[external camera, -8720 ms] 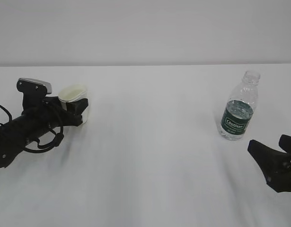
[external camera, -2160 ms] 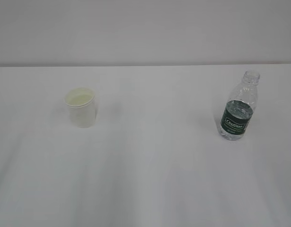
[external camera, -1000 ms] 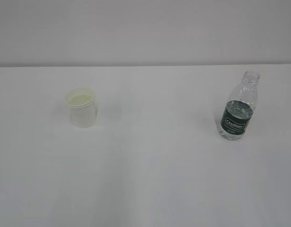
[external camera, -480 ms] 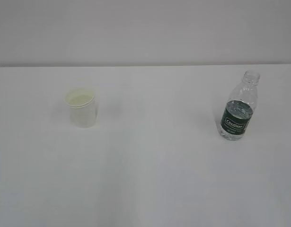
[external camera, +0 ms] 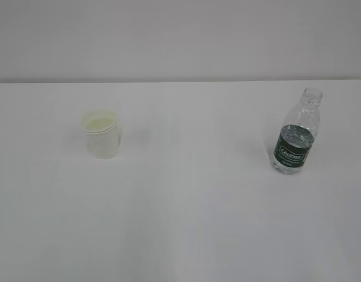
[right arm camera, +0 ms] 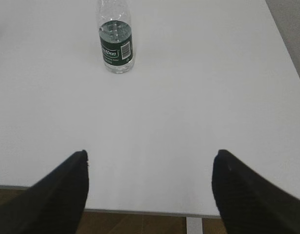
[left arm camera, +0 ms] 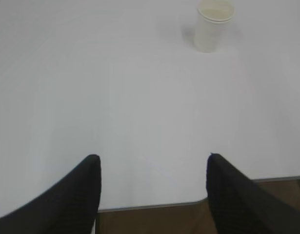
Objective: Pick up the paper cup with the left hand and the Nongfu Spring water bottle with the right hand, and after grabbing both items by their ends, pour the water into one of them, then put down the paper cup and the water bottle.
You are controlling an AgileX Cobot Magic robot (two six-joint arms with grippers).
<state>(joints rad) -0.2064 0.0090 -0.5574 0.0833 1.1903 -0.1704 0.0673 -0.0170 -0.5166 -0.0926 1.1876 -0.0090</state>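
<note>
Both grippers, left (left arm camera: 152, 168) and right (right arm camera: 150, 165), had withdrawn, jaws open and empty (paper cup (external camera: 101, 133) and water bottle (external camera: 295, 135) set down): task apparently finished.

The water bottle (right arm camera: 115, 41) loses its neck at the right wrist view's top edge.

a plain white table (external camera: 186, 223) carries two things, both upright. the paper cup (external camera: 100, 134) stands on it well to the left of the water bottle (external camera: 294, 139), about level with it in depth. the bottle, uncapped, with a dark green label band, stands nearer the table's right edge. wide bare tabletop lies between them and in front of the bottle.
</note>
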